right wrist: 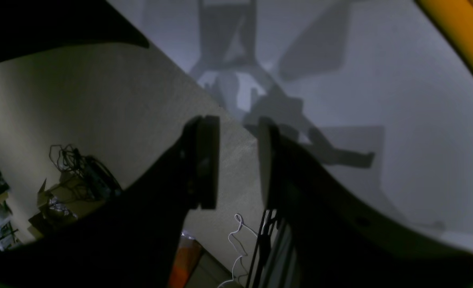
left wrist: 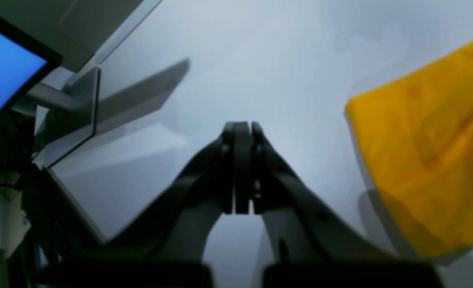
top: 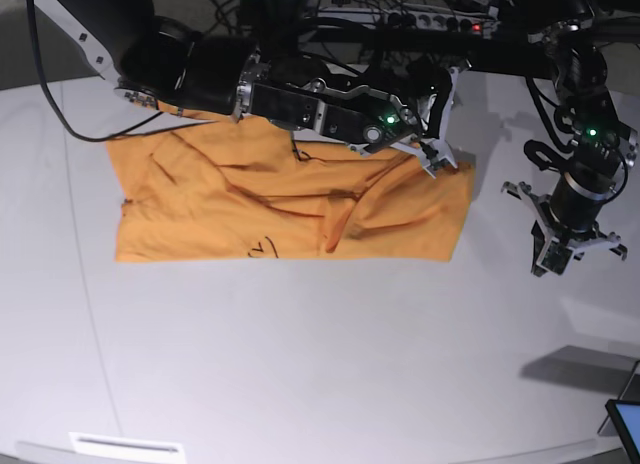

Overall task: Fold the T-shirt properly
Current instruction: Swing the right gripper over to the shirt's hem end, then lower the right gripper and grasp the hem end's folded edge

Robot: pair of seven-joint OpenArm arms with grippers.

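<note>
Spreading across the far half of the pale table (top: 300, 364), the T-shirt (top: 250, 209) lies as a wide, rumpled orange-yellow block, already doubled over in part, with ridges running through its middle and a dark scribble near its front hem. I judge it light, limp and easily dragged: it will sag from any single pinch and slide on the smooth top, so I would take it at a corner or along a hem, where the layers bunch thick enough to bite.

My right arm reaches over the cloth, and my right gripper (top: 440, 156) hangs well above the table, clear of the shirt beyond its far edge, fingers (right wrist: 204, 160) parted with nothing visible between them. Neither fingertip brushes the fabric. My left gripper (top: 567, 246) hangs clear of the shirt, off its right edge, fingers (left wrist: 240, 168) pressed flat together and empty.

Much of the shirt's far edge is hidden under my right arm. Sleeves and collar are folded out of sight, and I can make out no tag in these soft, dim wrist views.
</note>
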